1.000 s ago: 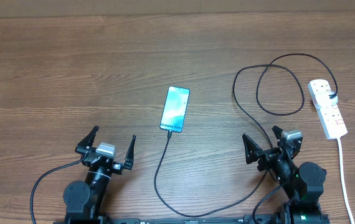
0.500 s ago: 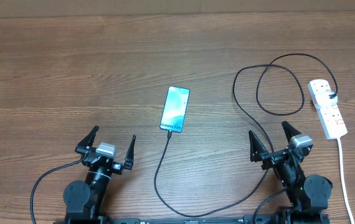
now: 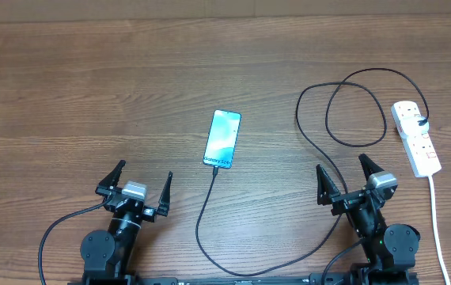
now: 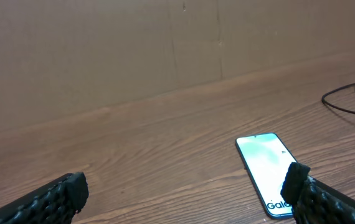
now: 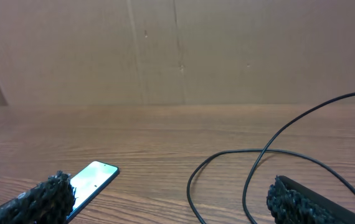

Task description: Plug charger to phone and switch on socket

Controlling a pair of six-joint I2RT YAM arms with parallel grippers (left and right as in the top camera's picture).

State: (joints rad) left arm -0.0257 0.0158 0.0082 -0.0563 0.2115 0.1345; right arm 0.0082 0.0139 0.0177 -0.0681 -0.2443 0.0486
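The phone (image 3: 222, 139) lies in the middle of the table, screen lit, "Galaxy S24" text at its near end. It also shows in the left wrist view (image 4: 263, 168) and the right wrist view (image 5: 89, 180). The black charger cable (image 3: 210, 214) reaches the phone's near end, runs along the front and loops at the right (image 5: 252, 174) to the white socket (image 3: 415, 137), where it is plugged in. My left gripper (image 3: 140, 184) is open and empty near the front left. My right gripper (image 3: 349, 180) is open and empty near the front right, over the cable.
The socket's thick white cord (image 3: 437, 229) runs down the right side to the front edge. A brown cardboard wall (image 5: 177, 50) stands behind the table.
My right gripper has turned and shifted a little to the right, then held still. The left arm, phone and cable have not moved.
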